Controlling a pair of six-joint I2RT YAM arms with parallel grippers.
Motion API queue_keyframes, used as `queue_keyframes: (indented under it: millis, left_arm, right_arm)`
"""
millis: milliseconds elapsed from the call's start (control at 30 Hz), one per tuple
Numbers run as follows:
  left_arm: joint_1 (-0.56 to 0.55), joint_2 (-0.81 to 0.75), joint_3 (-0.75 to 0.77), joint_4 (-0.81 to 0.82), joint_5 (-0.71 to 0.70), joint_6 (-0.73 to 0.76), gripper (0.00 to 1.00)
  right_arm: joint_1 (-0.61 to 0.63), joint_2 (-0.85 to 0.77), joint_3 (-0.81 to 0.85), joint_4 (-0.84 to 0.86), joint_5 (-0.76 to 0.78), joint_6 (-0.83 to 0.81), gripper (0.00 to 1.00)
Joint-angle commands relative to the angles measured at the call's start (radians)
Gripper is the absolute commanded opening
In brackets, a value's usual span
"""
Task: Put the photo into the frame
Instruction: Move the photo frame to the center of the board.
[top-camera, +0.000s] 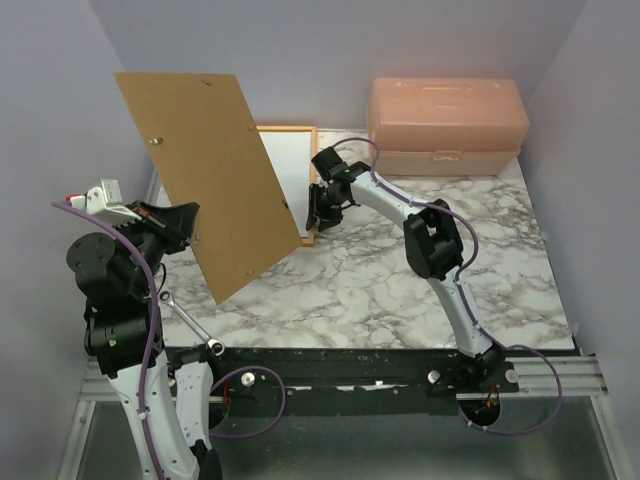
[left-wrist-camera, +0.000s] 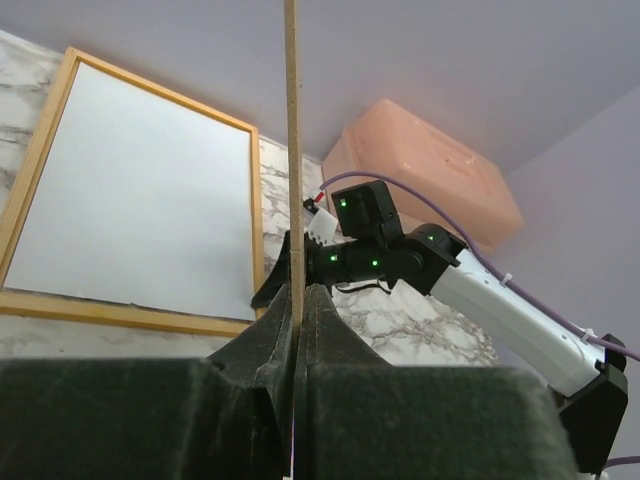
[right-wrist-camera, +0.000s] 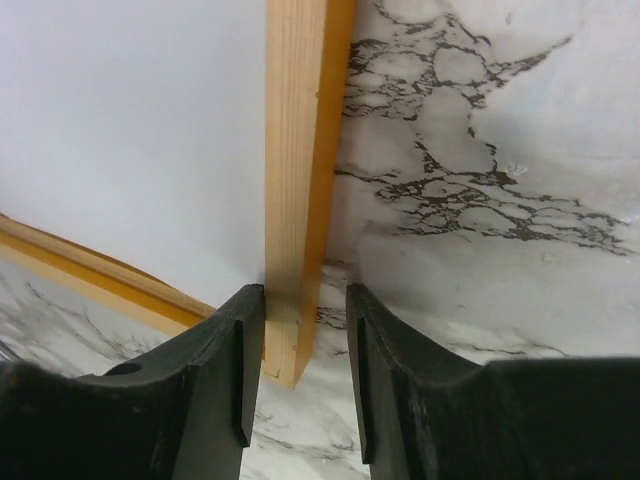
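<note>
**Item: orange frame on marble desk, backing board held aloft**

- The frame (top-camera: 285, 129): lying flat on the desk (top-camera: 380, 270), upper centre of the top view, its left part hiding behind the raised board.
- The photo (left-wrist-camera: 130, 190): sitting inside the frame, showing only a plain white face; the printed side is not showing.
- Backing board (top-camera: 210, 170): brown, hanging tilted in the air at upper left, clear of the desk.
- Left gripper (top-camera: 185, 225): jaws clenching the board's lower left edge; in the left wrist view the board is standing edge-on between them.
- Right gripper (right-wrist-camera: 305, 300): jaws straddling the frame's right rail at its near corner, not pressing shut; a sliver of desk is showing between rail and one finger.
- Pink translucent box (top-camera: 445, 125): resting at the upper right, against the back wall.
</note>
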Motion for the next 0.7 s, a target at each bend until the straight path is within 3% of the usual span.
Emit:
queue_keyframes:
  millis: [0,167,233,400,667]
  left_arm:
    - [0.006,-0.024,-0.026,0.072,0.017,0.007,0.0]
    - [0.006,-0.032,-0.053,0.072,0.038,0.002,0.0]
    - [0.007,-0.034,-0.065,0.072,0.046,0.001,0.0]
    - [0.006,-0.037,-0.097,0.057,0.075,0.013,0.0]
    - [0.006,-0.037,-0.136,0.036,0.123,0.027,0.0]
  right_arm:
    - [0.019,0.049,0.026,-0.087,0.138,-0.004,0.39]
    - [0.018,-0.002,-0.063,-0.053,0.137,-0.016,0.14]
    - [0.019,-0.025,-0.097,-0.051,0.131,-0.022,0.09]
    - [0.019,-0.109,-0.222,-0.054,0.148,-0.038,0.01]
    - [0.019,-0.325,-0.532,-0.025,0.183,-0.063,0.01]
